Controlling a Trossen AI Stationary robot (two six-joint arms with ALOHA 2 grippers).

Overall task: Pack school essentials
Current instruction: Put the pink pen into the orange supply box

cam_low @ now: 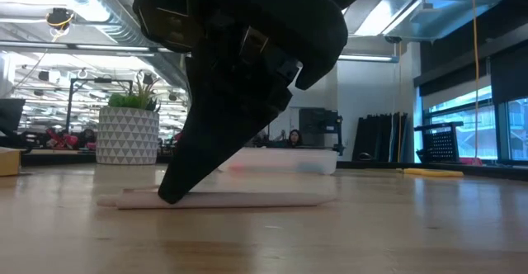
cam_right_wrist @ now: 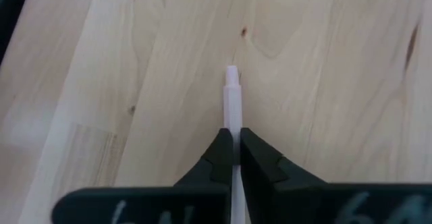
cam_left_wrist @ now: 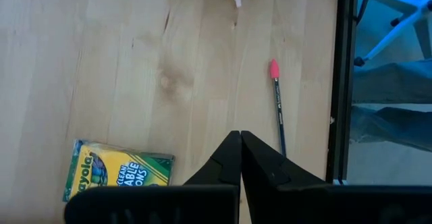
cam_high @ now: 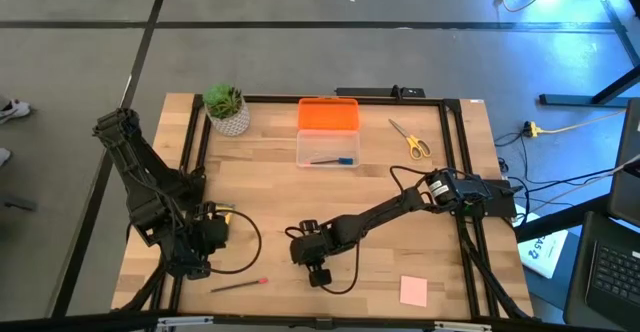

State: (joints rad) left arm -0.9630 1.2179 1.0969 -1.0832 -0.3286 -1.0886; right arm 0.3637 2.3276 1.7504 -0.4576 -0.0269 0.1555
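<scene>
Flat on table, pale thin stick (cam_right_wrist: 231,99) lengthwise between right hand (cam_right_wrist: 233,146) fingers.

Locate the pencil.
High view: pencil lies near the table's front edge, on the left, just right of the left claw.

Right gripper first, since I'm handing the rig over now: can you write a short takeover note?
Right gripper: shut on the pale thin stick, low at the table's front centre.
Left gripper: shut, empty, front left above the crayon box and red-tipped pencil.
Clear case, orange lid open, holds a dark pen and a small blue piece.
Left to pack: stick, crayons, pencil, scissors at rear right, pink note pad at front right.
</scene>
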